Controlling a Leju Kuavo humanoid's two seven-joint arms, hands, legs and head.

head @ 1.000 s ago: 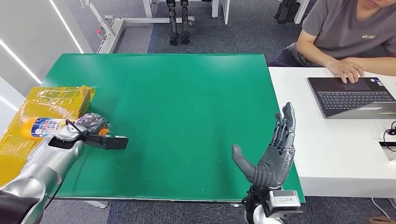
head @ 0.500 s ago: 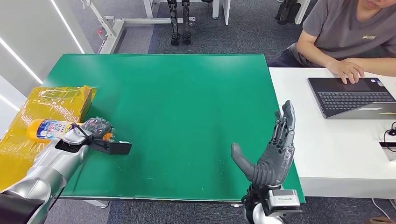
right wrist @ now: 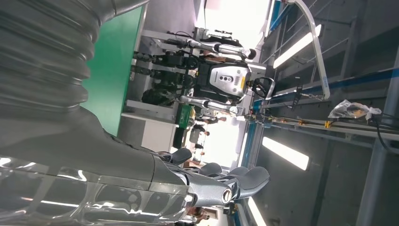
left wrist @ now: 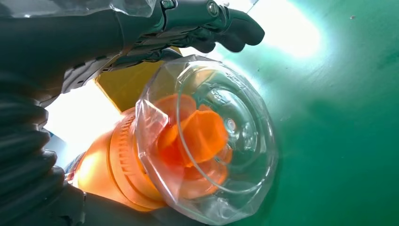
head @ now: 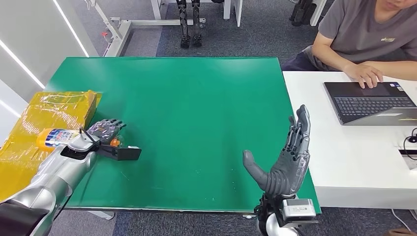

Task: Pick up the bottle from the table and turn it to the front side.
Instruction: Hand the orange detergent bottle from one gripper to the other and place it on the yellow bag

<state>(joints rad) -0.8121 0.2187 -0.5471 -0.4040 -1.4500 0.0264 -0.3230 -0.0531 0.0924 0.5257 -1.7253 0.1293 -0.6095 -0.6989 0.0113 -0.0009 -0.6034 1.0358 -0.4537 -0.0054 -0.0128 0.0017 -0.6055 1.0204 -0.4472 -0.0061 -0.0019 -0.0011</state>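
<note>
The left hand (head: 105, 130) is open around the orange bottle (head: 51, 138), its blue-white label unreadable; the right hand (head: 287, 160) has fingers spread.

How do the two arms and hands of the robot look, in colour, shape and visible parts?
Both arms are silver metal tubes. The left hand has dark grey fingers, a black cable looping at its wrist and a black box-shaped part beside it. The right hand has a thick grey thumb, darker segmented fingers and a small silver box with a label at the wrist. In the wrist views, a grey ribbed cover sits behind each hand.
</note>
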